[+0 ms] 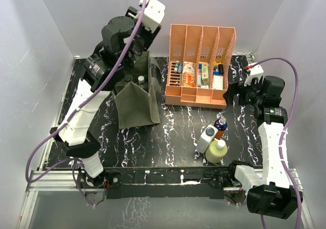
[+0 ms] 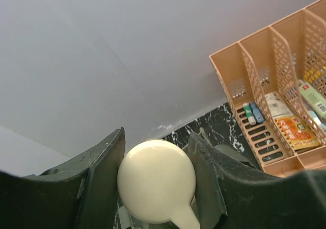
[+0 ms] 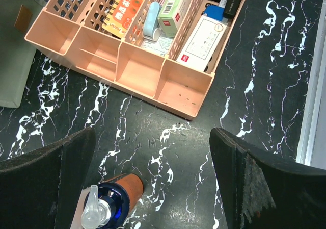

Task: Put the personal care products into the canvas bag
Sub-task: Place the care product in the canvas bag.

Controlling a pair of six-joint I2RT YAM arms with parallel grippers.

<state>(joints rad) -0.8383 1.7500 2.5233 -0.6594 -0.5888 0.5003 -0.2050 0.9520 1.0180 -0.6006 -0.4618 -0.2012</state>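
The left gripper [image 2: 156,152] clasps a smooth, glossy, rounded cream bottle [image 2: 157,180]

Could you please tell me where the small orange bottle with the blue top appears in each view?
Top external: the orange bottle stands right of centre, just in front of the peach organiser.
Left wrist: not in it.
Right wrist: at the bottom edge, left of centre, seen from above.
Shared landmark: the peach organiser, upper right in left wrist, top in right wrist.
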